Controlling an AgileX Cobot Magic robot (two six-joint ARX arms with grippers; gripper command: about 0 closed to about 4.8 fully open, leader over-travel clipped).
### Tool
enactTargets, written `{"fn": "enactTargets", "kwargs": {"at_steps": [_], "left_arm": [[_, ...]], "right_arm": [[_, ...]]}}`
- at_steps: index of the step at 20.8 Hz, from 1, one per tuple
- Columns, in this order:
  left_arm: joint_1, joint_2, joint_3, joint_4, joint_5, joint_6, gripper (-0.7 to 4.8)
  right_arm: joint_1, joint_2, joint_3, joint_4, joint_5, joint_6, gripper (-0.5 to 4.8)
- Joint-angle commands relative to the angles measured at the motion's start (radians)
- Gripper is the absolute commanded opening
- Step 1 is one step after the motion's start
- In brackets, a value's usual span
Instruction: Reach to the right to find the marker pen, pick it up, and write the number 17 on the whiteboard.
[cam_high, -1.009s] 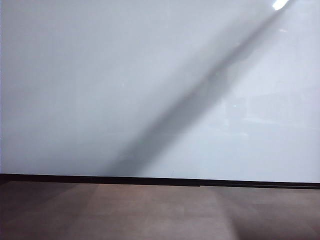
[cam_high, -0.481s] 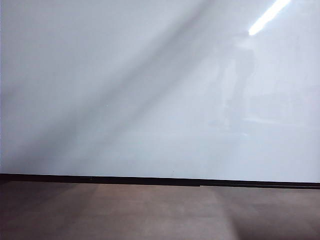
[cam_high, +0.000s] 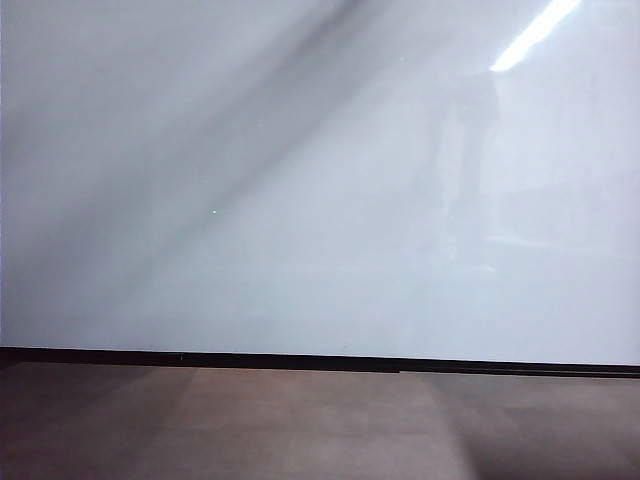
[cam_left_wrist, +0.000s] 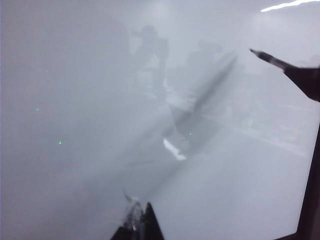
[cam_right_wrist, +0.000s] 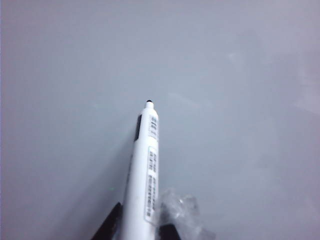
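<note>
The whiteboard (cam_high: 300, 200) fills the exterior view, where neither arm shows. In the right wrist view my right gripper (cam_right_wrist: 142, 228) is shut on a white marker pen (cam_right_wrist: 145, 170). Its dark tip (cam_right_wrist: 149, 103) points at the whiteboard (cam_right_wrist: 225, 75), and I cannot tell whether it touches. Clear wrap clings to one finger (cam_right_wrist: 172, 232). The left wrist view has the marker pen (cam_left_wrist: 269, 58) jutting from the dark right gripper (cam_left_wrist: 306, 80) over the whiteboard (cam_left_wrist: 75, 100). My left gripper (cam_left_wrist: 142, 226) is shut and holds nothing, close to the board.
A thin black strip (cam_high: 300, 360) runs along the whiteboard's lower edge, with a matte brown-grey surface (cam_high: 300, 430) in front of it. A dark frame edge (cam_left_wrist: 312, 190) borders the board in the left wrist view. Faint grey reflections lie across the panel.
In the exterior view the dark diagonal shadow on the whiteboard has swung up and to the left and faded. The bright light streak at the top right has grown longer.
</note>
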Motion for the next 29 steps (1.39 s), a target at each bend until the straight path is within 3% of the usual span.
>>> {"fn": "enactTargets", "kwargs": {"at_steps": [1,29], "left_arm": [[0.001,0.01,0.008,0.002,-0.003,0.001,-0.05],[0.001,0.014,0.014,0.008,0.0,0.001,-0.05]], "right_arm": [[0.007,0.044,0.066,0.035,-0.013,0.0,-0.05],[-0.013,0.097,0.091,0.042,0.017,-0.003,-0.05]]}}
